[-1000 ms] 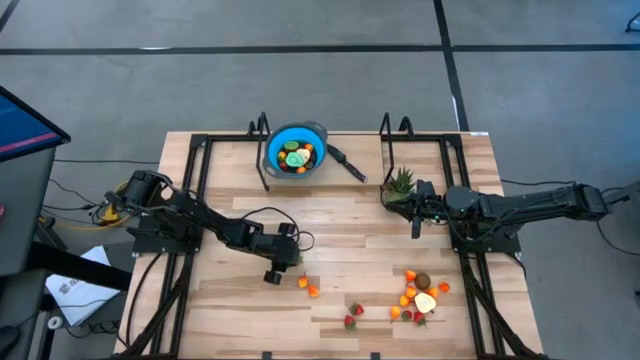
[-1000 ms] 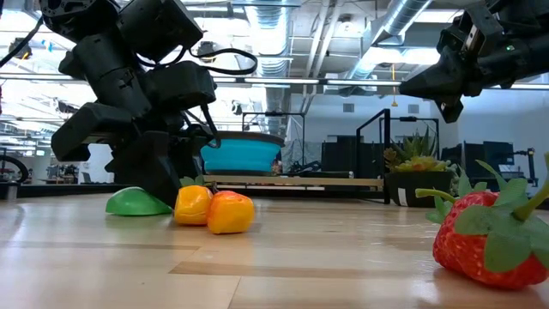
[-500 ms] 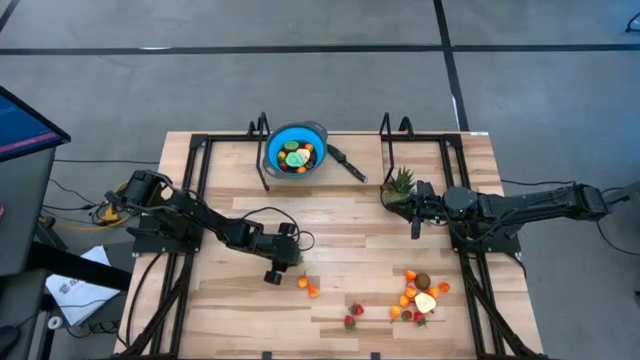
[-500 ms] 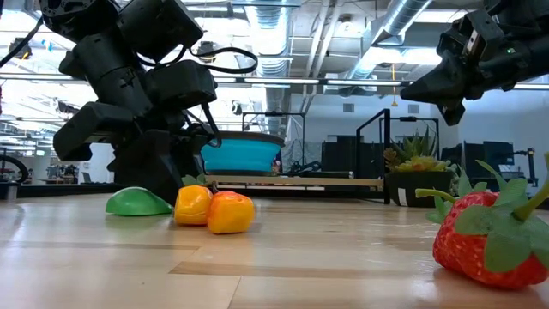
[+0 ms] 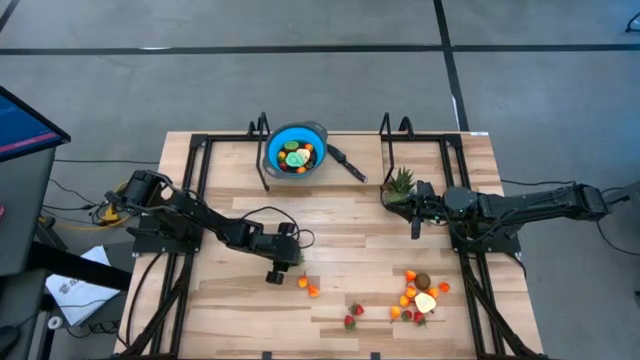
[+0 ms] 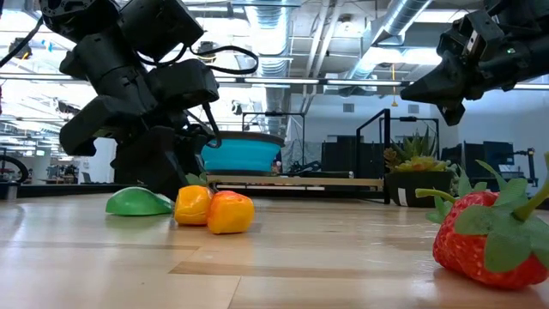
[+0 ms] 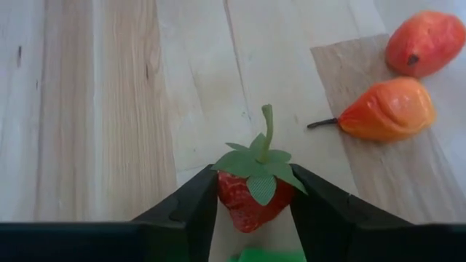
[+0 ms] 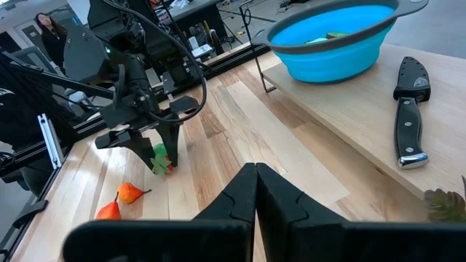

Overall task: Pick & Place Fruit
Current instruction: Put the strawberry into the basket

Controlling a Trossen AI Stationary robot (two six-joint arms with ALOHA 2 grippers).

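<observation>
Left tool (image 7: pixel 251 207) closed on a red strawberry (image 7: pixel 253 196), its two fingers (image 7: pixel 191 211) pressing the fruit from either side, green leaves and stem standing up between them; the tool hangs just above the tabletop (image 5: pixel 340 215). Two orange fruits (image 7: pixel 387 109) lie on the boards just ahead of this tool, close beside each other, one with a thin dark stem. In the low view a green piece (image 6: pixel 137 202) rests on the tabletop just beside the tool. Right tool (image 8: pixel 256 182) with fingers pressed together and nothing between them, held above the tabletop well apart from the left tool, next to a spiky green plant (image 5: pixel 401 182). The remaining fruit (image 5: pixel 418 295) lies in a loose cluster nearer the right tool. A blue bowl (image 5: pixel 296 148) holding several pieces and a black-handled knife (image 8: pixel 411 109) sit beyond both tools
</observation>
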